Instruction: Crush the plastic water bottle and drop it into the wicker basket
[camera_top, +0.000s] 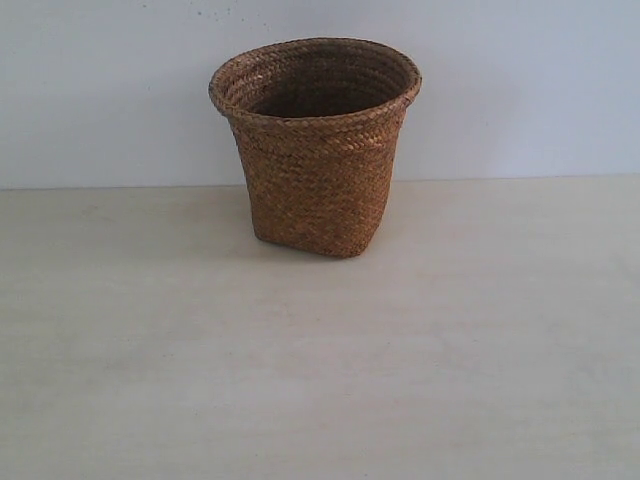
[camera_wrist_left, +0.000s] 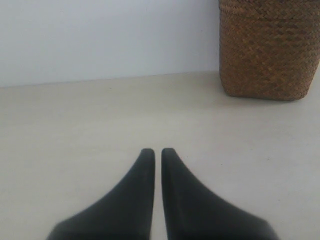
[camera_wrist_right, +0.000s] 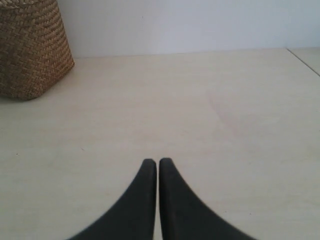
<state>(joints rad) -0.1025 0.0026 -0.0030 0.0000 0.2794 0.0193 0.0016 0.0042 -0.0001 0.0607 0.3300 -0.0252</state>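
Observation:
The brown wicker basket stands upright at the back middle of the pale table, its round braided rim facing up and its inside dark. Part of its wall also shows in the left wrist view and in the right wrist view. No plastic water bottle shows in any view. My left gripper is shut with nothing between its black fingers, well above bare table, well short of the basket. My right gripper is shut and empty too, likewise apart from the basket. Neither gripper appears in the exterior view.
The pale wooden table meets a plain light wall behind the basket. A table edge or seam runs at the far side of the right wrist view.

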